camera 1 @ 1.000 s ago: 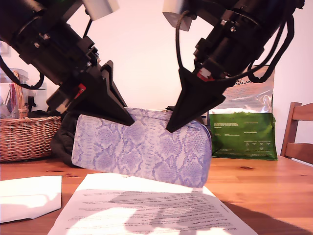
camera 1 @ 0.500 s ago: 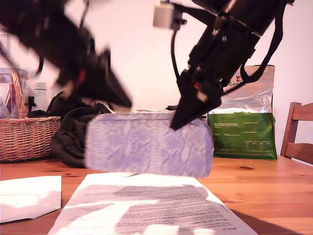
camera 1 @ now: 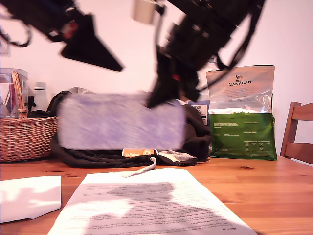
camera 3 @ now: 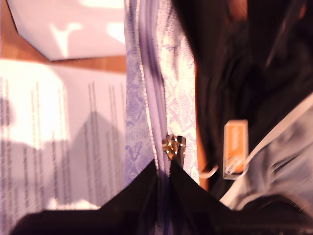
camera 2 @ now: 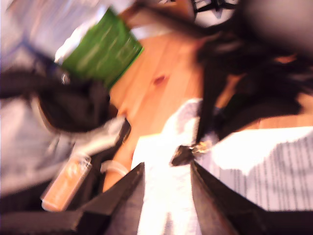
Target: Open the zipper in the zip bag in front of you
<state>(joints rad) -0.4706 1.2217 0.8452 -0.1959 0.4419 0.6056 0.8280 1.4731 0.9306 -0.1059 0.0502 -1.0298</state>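
Note:
The zip bag, a lavender snakeskin pouch, shows blurred in the exterior view, held up in front of a black garment. My second gripper comes down onto its top edge from the exterior view's right. In the second wrist view that gripper is shut on the zipper at its black pull tab, beside the brass slider. My first gripper hangs above the pouch toward the exterior view's left, apart from it. In its own view my first gripper is open and holds nothing.
A wicker basket stands at the exterior view's left and a green-and-silver Canagan bag at its right, with a chair beyond. The black garment lies behind the pouch. A printed sheet and a white paper cover the near table.
My first gripper has come off the pouch and risen. The pouch and my second gripper have shifted toward the exterior view's left, uncovering the black garment under and behind the pouch.

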